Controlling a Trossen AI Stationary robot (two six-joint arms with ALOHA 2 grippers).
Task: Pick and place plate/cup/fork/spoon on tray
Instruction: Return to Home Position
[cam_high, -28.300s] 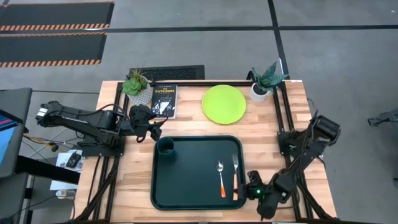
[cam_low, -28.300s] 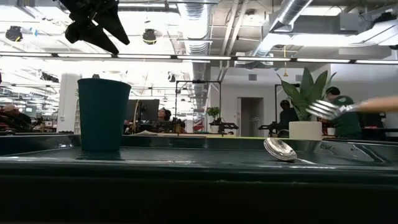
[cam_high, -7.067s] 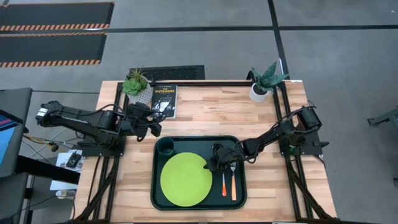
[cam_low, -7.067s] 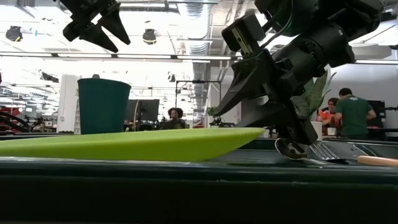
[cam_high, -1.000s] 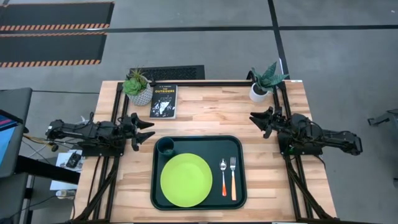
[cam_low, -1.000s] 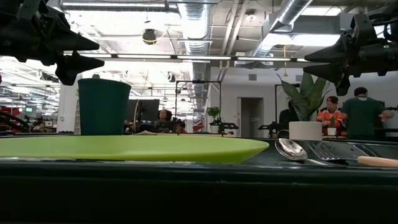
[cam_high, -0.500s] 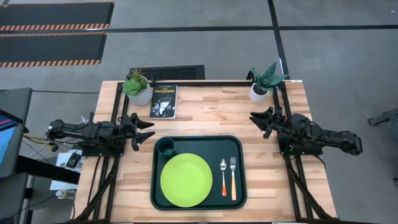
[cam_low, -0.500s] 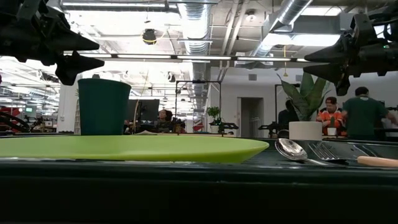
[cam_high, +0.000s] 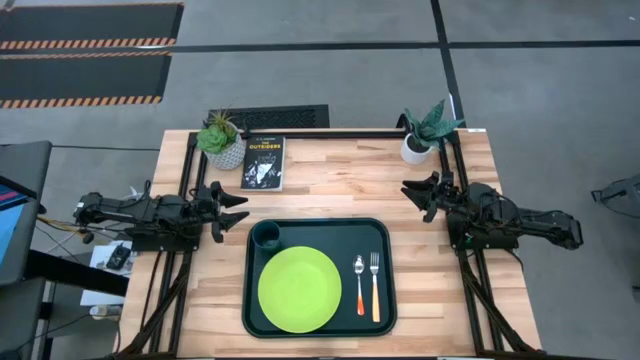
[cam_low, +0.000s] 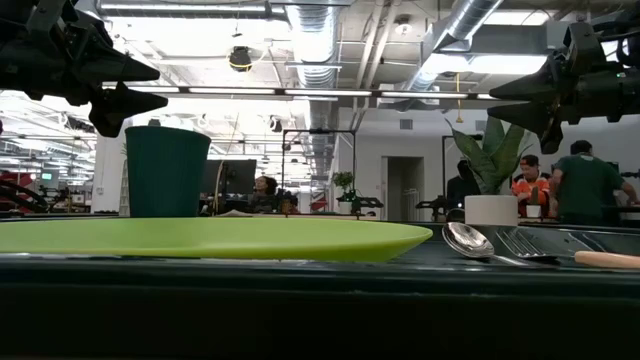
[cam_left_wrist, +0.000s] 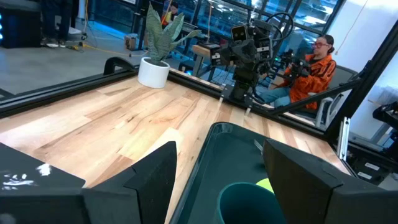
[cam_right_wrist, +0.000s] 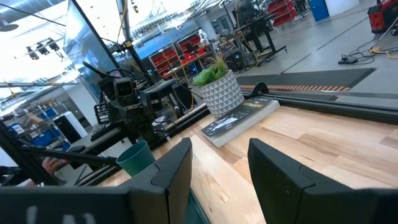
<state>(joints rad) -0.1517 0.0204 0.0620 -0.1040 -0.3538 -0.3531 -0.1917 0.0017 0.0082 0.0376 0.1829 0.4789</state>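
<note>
The dark green tray (cam_high: 320, 226) lies at the table's near middle. On it rest the lime-green plate (cam_high: 299, 289), the dark green cup (cam_high: 265, 236) standing upright in its far left corner, the spoon (cam_high: 358, 285) and the fork (cam_high: 376, 285) side by side at the right. The low view shows the plate (cam_low: 210, 238), the cup (cam_low: 166, 184) and the spoon's bowl (cam_low: 465, 241). My left gripper (cam_high: 243, 207) hovers open left of the tray. My right gripper (cam_high: 413, 198) hovers open beyond the tray's far right corner. Neither holds anything.
A black book (cam_high: 264, 162) and a white potted plant (cam_high: 222, 140) stand at the far left, another potted plant (cam_high: 425, 135) at the far right. Bare wood lies between the tray and the far edge. People stand in the room behind (cam_low: 585, 185).
</note>
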